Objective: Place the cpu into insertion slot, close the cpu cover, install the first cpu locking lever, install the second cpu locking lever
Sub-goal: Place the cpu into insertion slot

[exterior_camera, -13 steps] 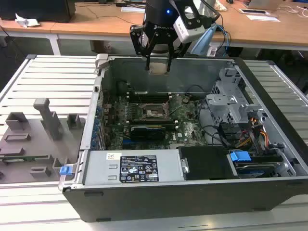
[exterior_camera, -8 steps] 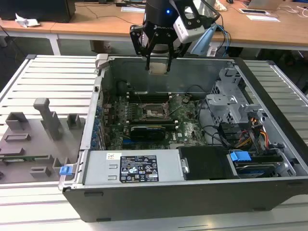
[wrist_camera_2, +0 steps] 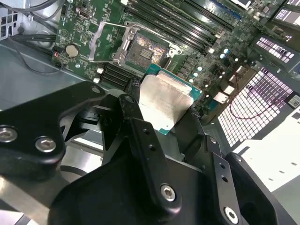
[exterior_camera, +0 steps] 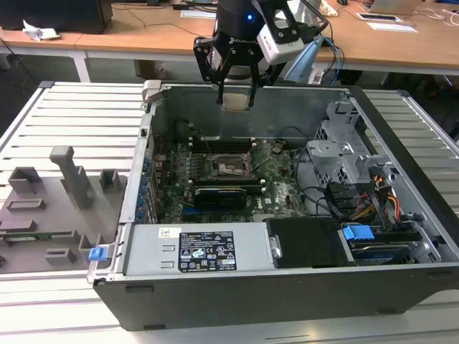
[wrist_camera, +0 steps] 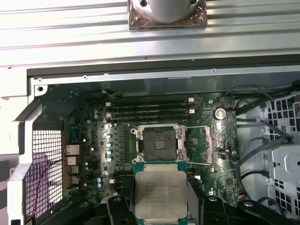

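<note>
My gripper (exterior_camera: 236, 93) is clamped on the cpu (wrist_camera: 160, 194) and holds it above the open computer case (exterior_camera: 215, 297), in the upper middle of the exterior view. Inside the case, the motherboard (exterior_camera: 283, 190) carries the empty insertion slot (wrist_camera: 160, 145). The cpu cover (wrist_camera: 199, 146) is swung open beside the slot. A power supply (exterior_camera: 204, 251) lies along the case's lower wall. The case sits on a slatted metal table (exterior_camera: 79, 115), with grey fixtures (exterior_camera: 68, 179) at the exterior view's left and wooden desks (exterior_camera: 129, 32) behind.
</note>
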Tool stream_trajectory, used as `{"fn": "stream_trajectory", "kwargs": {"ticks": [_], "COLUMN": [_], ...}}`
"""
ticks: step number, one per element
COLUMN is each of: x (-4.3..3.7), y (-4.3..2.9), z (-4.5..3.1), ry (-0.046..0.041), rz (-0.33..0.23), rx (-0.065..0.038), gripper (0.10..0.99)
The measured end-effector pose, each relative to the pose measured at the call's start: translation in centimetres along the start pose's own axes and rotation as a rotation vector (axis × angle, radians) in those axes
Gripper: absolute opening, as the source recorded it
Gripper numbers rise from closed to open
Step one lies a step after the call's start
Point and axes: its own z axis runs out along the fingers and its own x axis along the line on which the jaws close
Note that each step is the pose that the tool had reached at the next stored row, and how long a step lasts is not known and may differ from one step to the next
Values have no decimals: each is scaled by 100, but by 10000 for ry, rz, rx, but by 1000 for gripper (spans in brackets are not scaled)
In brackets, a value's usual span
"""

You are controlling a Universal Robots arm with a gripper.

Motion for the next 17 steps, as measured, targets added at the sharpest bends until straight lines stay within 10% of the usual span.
{"fn": "stream_trajectory", "kwargs": {"ticks": [17], "x": [0], "y": [0], "z": [2], "ry": [-61], "rz": [676], "rx": [-12], "gripper": [537]}}
